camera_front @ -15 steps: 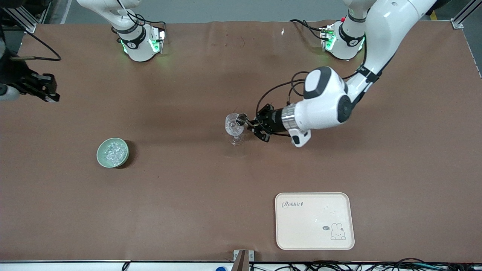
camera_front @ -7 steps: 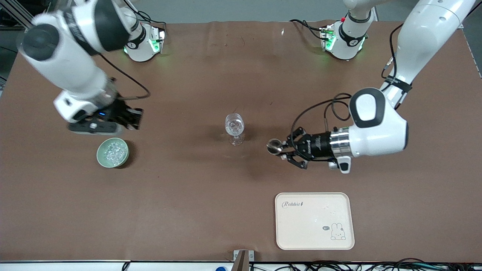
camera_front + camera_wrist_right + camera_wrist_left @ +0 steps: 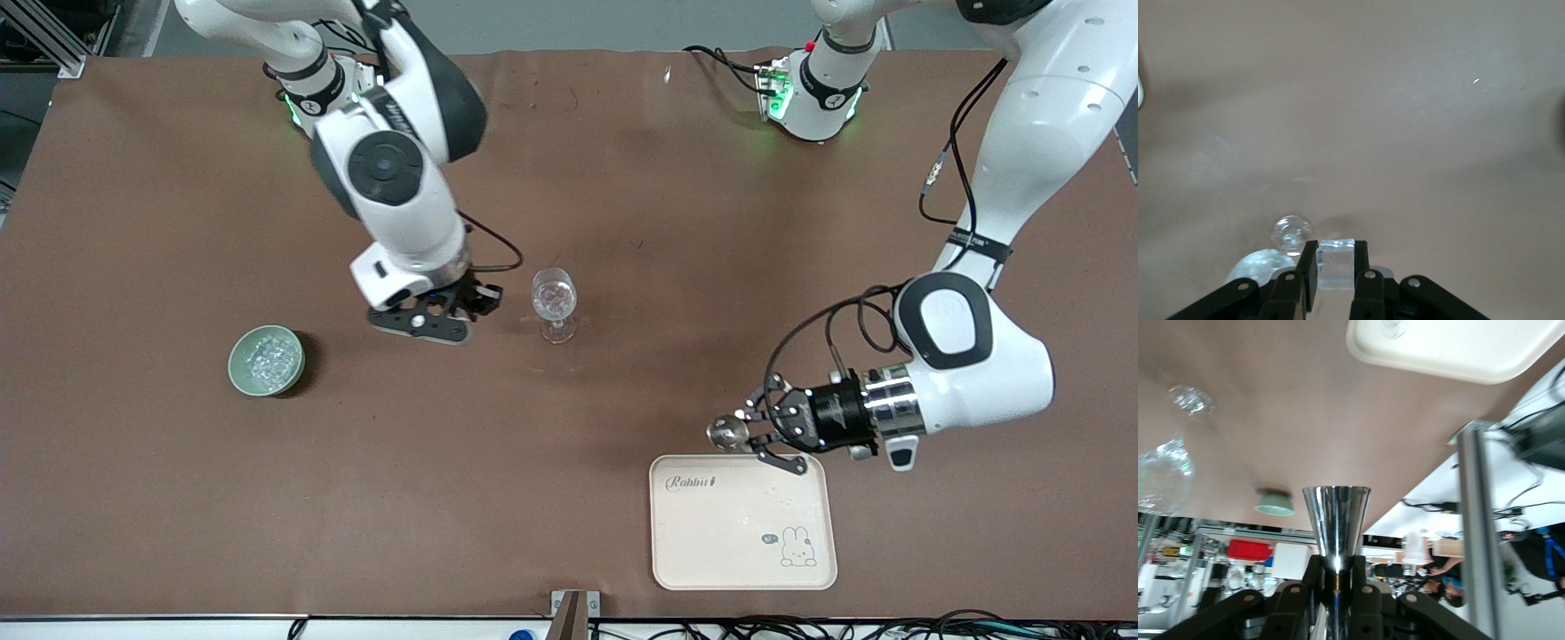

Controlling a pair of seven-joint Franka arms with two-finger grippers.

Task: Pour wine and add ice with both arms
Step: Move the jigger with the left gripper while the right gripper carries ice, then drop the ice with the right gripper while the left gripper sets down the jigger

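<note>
A clear stemmed glass [image 3: 554, 302] stands mid-table. My right gripper [image 3: 476, 302] hangs just beside it, toward the right arm's end, and is shut on one clear ice cube [image 3: 1336, 263]. The right wrist view shows the glass [image 3: 1289, 233] just left of the cube. A green bowl [image 3: 266, 359] holds several more ice cubes. My left gripper [image 3: 754, 433] is shut on a small steel cup [image 3: 727, 433], held sideways over the table at the cream tray's [image 3: 742, 551] edge. In the left wrist view the cup [image 3: 1337, 520] sits between the fingers.
The cream tray with a rabbit print lies near the front camera, toward the left arm's end. The left wrist view also shows the tray [image 3: 1458, 350], the glass [image 3: 1165, 473] and the bowl [image 3: 1275, 503]. A metal bracket [image 3: 573, 613] sits at the table's near edge.
My left gripper has carried the steel cup from the glass's rim away to the tray's edge. My right arm swung in past the bowl and now holds an ice cube beside the glass.
</note>
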